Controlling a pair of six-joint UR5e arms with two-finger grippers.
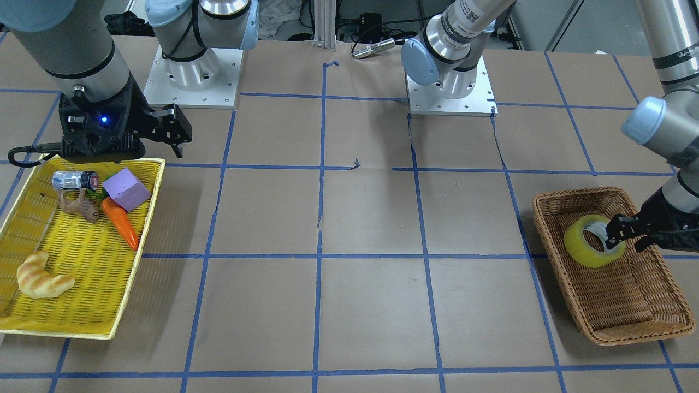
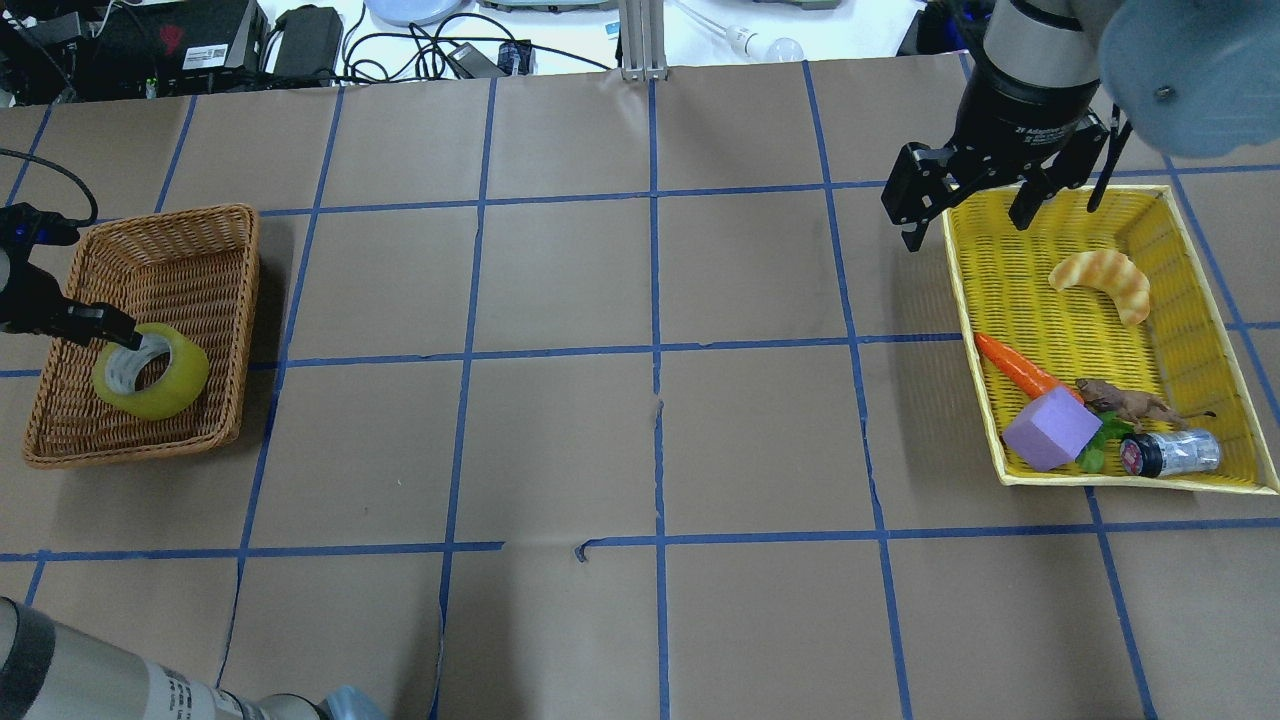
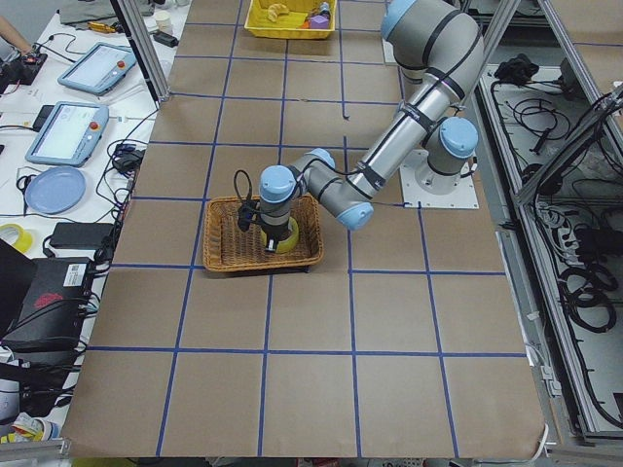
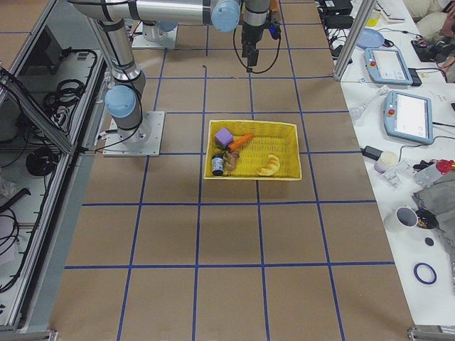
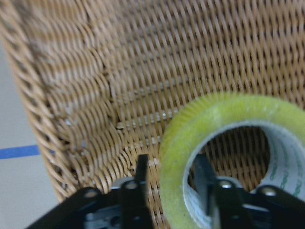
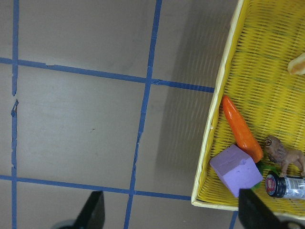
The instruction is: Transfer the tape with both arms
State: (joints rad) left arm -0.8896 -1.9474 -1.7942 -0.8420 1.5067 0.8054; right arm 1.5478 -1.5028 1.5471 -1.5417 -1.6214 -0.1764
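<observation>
At the left gripper (image 5: 171,167) we note the tape (image 5: 228,112): glossy translucent plastic. Behind it, the basket (image 5: 95,71): rough woven wicker, matt. Under the right gripper (image 6: 172,210), the tray (image 6: 252,71): plastic mesh; the table (image 6: 71,119): smooth, matt brown paper.

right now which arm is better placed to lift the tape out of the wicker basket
Left. The left gripper straddles the wall of the tape inside the wicker basket, one finger in the core. The right gripper hangs open across the table by the yellow tray.
</observation>
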